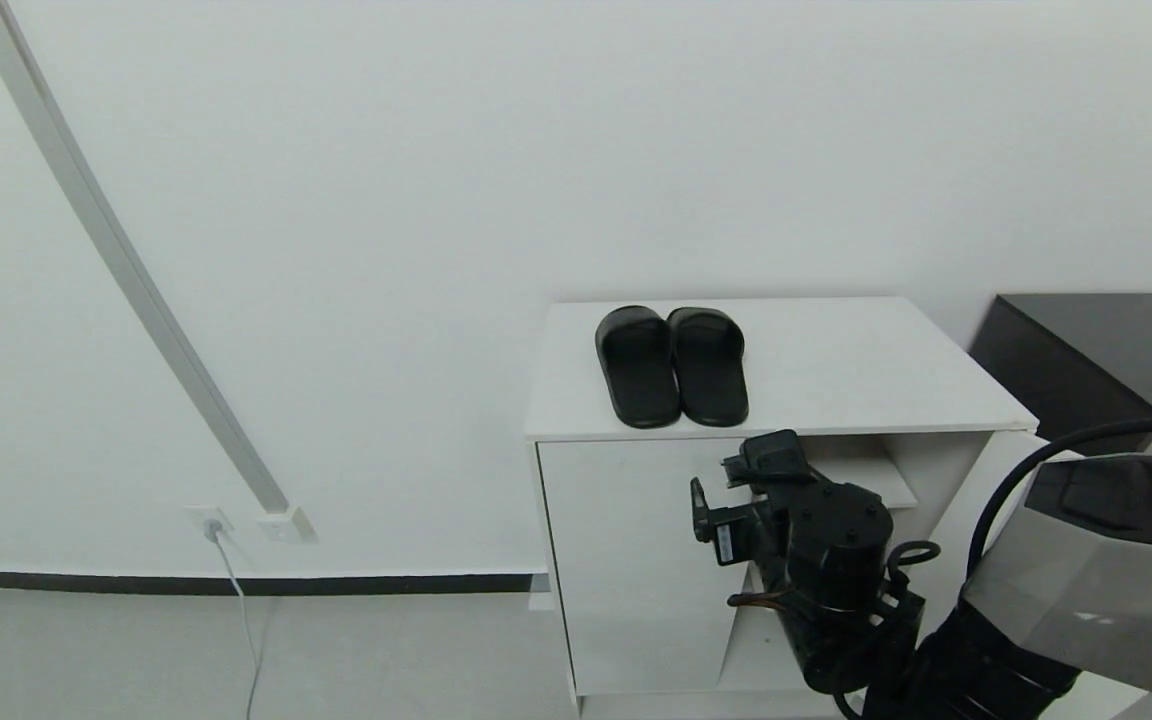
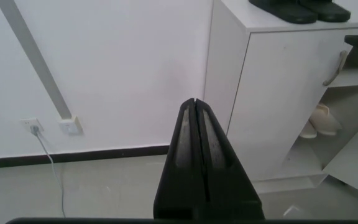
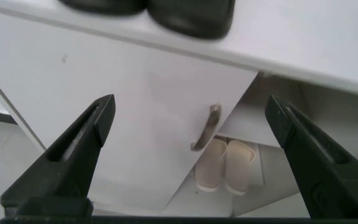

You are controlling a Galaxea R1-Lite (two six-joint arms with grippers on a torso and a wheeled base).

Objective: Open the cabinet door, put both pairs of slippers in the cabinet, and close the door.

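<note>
White cabinet [image 1: 836, 360] stands against a plain wall. One pair of black slippers [image 1: 641, 370] sits side by side on the cabinet top, toward its left half, close to the front edge. Left door [image 1: 626, 560] is flush and closed, with a curved metal handle [image 3: 207, 127] on its inner edge. The right-hand half stands open, with a shelf [image 1: 886, 485] showing inside. A pair of beige slippers [image 2: 321, 120] lies side by side on a lower level inside that open half, just past the closed door's edge. Right gripper [image 3: 190, 102] hovers in front of the cabinet at handle height, below the overhang of the top, aimed at the handle. Its fingers [image 3: 73, 155] are spread wide and touch nothing; the handle lies in the gap between them but farther off, with no contact. Left gripper [image 2: 194, 155] hangs low and well off to the cabinet's left, facing the wall and floor, its two fingers pressed together with nothing between them. On the wall to the left are a socket [image 1: 208, 520] with a cable [image 1: 246, 620] trailing to the floor and a grey conduit [image 1: 126, 260] running diagonally upward. A dark unit [image 1: 1086, 350] sits just right of the cabinet.
</note>
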